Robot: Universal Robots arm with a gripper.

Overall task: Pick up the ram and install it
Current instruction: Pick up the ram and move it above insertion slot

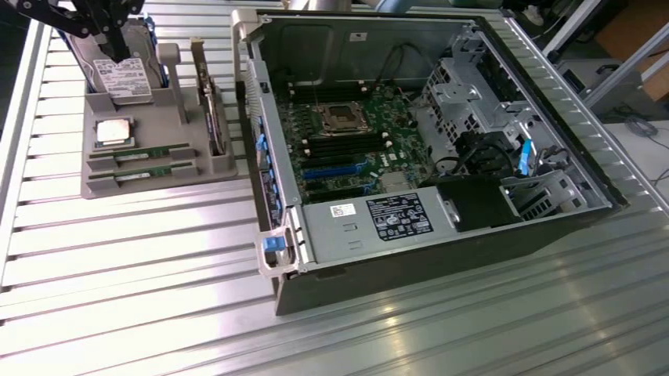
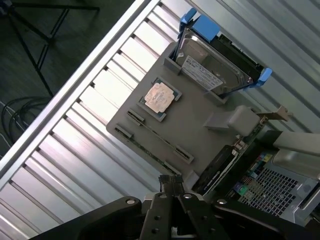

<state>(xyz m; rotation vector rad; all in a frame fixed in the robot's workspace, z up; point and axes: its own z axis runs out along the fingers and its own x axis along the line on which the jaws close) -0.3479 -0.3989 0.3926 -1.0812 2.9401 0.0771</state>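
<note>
Two green ram sticks stand on edge in the slots of a grey holder [image 1: 157,186], one ram [image 1: 139,153] behind the other ram [image 1: 134,172]. From the wrist they look like thin lines, the ram [image 2: 159,136] beside a second ram [image 2: 146,150]. My gripper [image 1: 117,47] hangs high above the holder's far end at the exterior view's left, over the hard drive. In the wrist view the gripper [image 2: 172,184] has its fingers pressed together and holds nothing. The holder [image 2: 200,112] lies well below it.
On the holder sit a square silver processor [image 1: 113,131] and a boxy hard drive [image 1: 117,77] with blue rails. The open computer case [image 1: 565,168] lies at the exterior view's right, with its motherboard [image 1: 350,145] and black memory slots exposed. Ribbed metal table [image 1: 136,266] all around.
</note>
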